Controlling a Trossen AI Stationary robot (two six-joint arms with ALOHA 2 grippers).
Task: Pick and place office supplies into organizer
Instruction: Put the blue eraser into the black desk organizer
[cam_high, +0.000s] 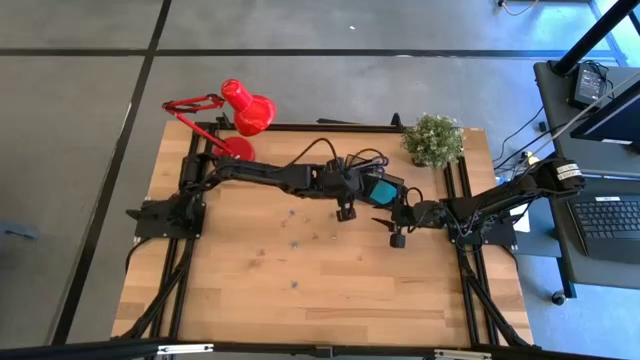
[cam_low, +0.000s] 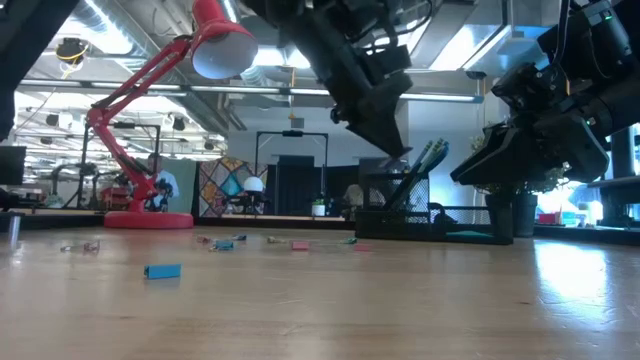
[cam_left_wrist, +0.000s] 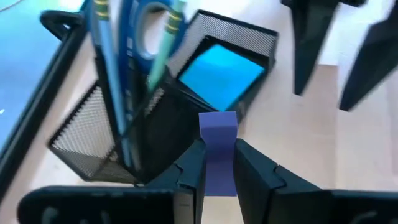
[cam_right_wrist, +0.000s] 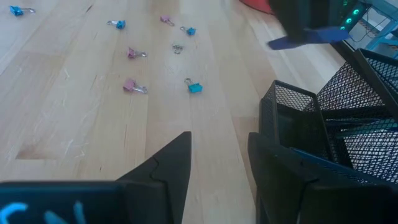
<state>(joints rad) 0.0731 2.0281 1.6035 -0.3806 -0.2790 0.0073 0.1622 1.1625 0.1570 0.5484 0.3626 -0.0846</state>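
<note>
Purple block (cam_left_wrist: 218, 149) sits clamped between the left gripper (cam_left_wrist: 217, 163)'s fingers, its long axis pointing out toward the black mesh organizer (cam_left_wrist: 236, 28) just ahead, close to the compartment holding the teal pad (cam_left_wrist: 221, 74). Right gripper (cam_right_wrist: 217, 162), fingers apart and empty, waits beside the organizer; open worktop (cam_right_wrist: 74, 112) lies beyond.

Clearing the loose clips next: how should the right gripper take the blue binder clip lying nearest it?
Judging from the right wrist view, come straight down on the blue clip and pinch its blue body, not the thin wire handle at one end. It lies flat on the table, apart from the pink clips, so the open right gripper has room.
</note>
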